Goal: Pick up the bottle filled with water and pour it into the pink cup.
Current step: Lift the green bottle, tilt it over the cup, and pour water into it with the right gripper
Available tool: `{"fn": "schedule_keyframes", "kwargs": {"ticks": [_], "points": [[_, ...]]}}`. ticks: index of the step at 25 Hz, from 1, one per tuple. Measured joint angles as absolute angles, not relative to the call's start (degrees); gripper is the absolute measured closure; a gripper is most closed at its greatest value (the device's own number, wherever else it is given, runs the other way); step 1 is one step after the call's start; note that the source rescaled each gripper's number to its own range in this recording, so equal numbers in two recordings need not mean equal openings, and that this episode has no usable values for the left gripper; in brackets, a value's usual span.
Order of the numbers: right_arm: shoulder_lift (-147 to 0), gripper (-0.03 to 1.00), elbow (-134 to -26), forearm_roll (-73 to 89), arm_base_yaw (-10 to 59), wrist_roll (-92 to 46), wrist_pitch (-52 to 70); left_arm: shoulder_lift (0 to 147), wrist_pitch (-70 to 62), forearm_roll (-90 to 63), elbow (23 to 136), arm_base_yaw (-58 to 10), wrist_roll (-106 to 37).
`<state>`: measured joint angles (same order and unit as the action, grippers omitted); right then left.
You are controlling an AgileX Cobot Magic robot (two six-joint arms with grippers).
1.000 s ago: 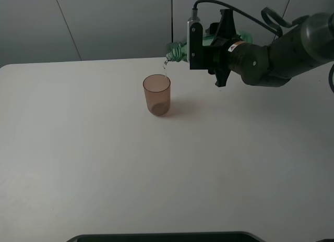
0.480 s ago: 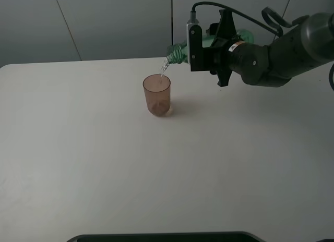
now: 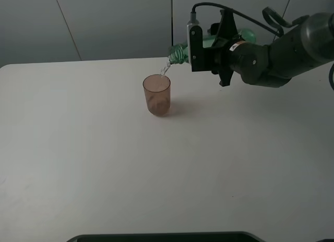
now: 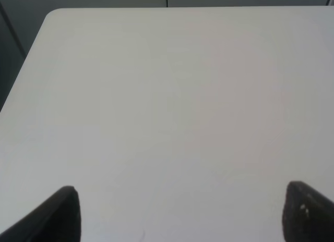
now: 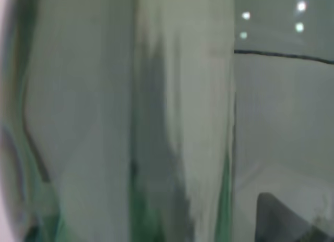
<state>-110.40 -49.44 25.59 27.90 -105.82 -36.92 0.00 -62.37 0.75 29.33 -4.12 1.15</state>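
**Jaws shut on the bottle, water going into the cup**

Right gripper (image 3: 215,44) has its jaws closed around the body of the bottle (image 3: 180,52). The bottle lies almost level in the air, its open neck just above the pink cup (image 3: 157,95), and a thin stream of water (image 3: 165,69) falls inside. I judge the bottle is thin, light plastic that dents if squeezed hard, so mid-body is the good place to hold. My left gripper (image 4: 182,216) is wide apart and empty over the table (image 3: 104,164). I can read no label on the bottle.
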Motion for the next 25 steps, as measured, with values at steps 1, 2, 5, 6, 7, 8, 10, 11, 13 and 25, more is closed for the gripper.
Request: {"fn": "schedule_keyframes", "kwargs": {"ticks": [1, 2, 5, 6, 7, 8, 10, 11, 13, 25], "points": [[-110.4, 0.97, -49.44, 26.14, 27.9, -106.33, -36.92, 0.0, -62.37, 0.75, 29.33, -4.12, 1.15], [-110.4, 0.97, -49.44, 26.56, 27.9, -106.59, -36.92, 0.0, -62.37, 0.75, 29.33, -4.12, 1.15], [-110.4, 0.97, -49.44, 27.08, 27.9, -107.16, -37.44, 0.0, -62.37, 0.75, 29.33, -4.12, 1.15], [-110.4, 0.97, -49.44, 27.4, 27.9, -107.43, -37.77, 0.0, -62.37, 0.75, 29.33, -4.12, 1.15], [-110.4, 0.97, -49.44, 27.53, 27.9, -107.44, -37.89, 0.0, -62.37, 0.75, 29.33, -4.12, 1.15], [-110.4, 0.97, -49.44, 27.61, 27.9, -107.54, -38.12, 0.0, -62.37, 0.75, 29.33, -4.12, 1.15], [-110.4, 0.97, -49.44, 27.67, 27.9, -107.57, -38.21, 0.0, -62.37, 0.75, 29.33, -4.12, 1.15], [-110.4, 0.97, -49.44, 27.78, 27.9, -107.66, -38.25, 0.0, -62.37, 0.75, 29.33, -4.12, 1.15], [-110.4, 0.97, -49.66, 27.92, 27.9, -107.91, -38.34, 0.0, -62.37, 0.75, 29.33, -4.12, 1.15], [-110.4, 0.97, -49.9, 28.15, 27.9, -109.76, -38.66, 0.0, -62.37, 0.75, 29.33, -4.12, 1.15]]}}
